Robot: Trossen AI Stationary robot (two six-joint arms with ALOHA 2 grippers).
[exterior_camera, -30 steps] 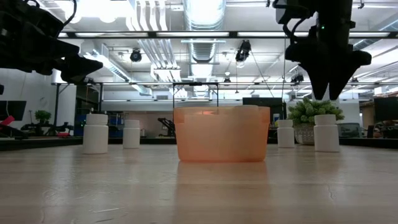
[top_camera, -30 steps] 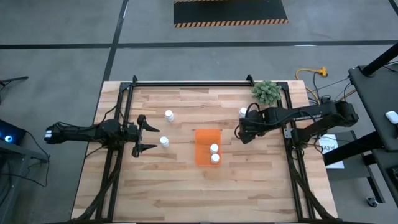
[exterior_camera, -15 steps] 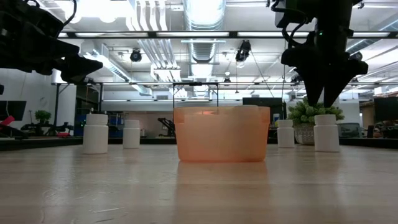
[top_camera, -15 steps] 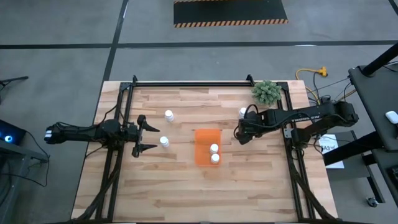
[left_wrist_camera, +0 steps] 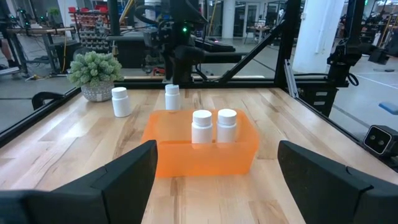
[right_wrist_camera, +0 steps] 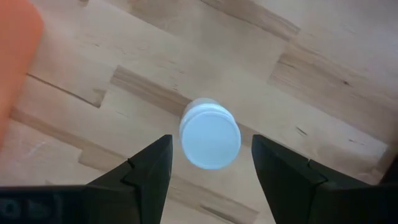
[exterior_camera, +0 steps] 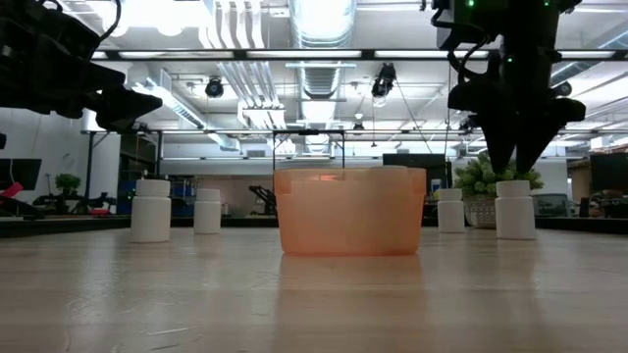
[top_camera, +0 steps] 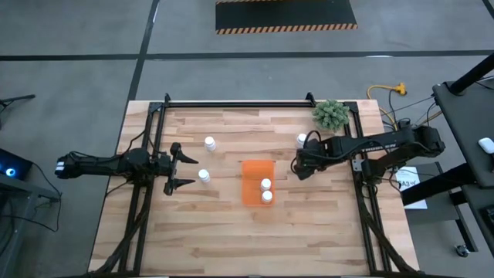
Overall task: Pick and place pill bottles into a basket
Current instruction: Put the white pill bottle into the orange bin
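The orange basket (top_camera: 255,184) stands mid-table with two white pill bottles (top_camera: 266,190) upright in it; it also shows in the low view (exterior_camera: 350,211) and the left wrist view (left_wrist_camera: 202,149). My right gripper (top_camera: 299,167) points down, open, over one upright bottle (right_wrist_camera: 209,140), a finger on either side of its cap, touching nothing; in the low view its tips (exterior_camera: 515,169) hang just above that bottle (exterior_camera: 515,209). A second bottle (top_camera: 301,139) stands beyond it. Two bottles (top_camera: 209,142) (top_camera: 204,175) stand left of the basket. My left gripper (top_camera: 176,166) waits open beside them.
A green bushy plant (top_camera: 330,113) in a pot stands at the far right corner of the table, close behind my right arm. Dark frame rails (top_camera: 147,193) run along both sides of the table. Bare wood (top_camera: 255,239) lies on the near side of the basket.
My right gripper has gone down a little toward the bottle beneath it, shifting slightly sideways. The bottles and the basket have stayed where they were.
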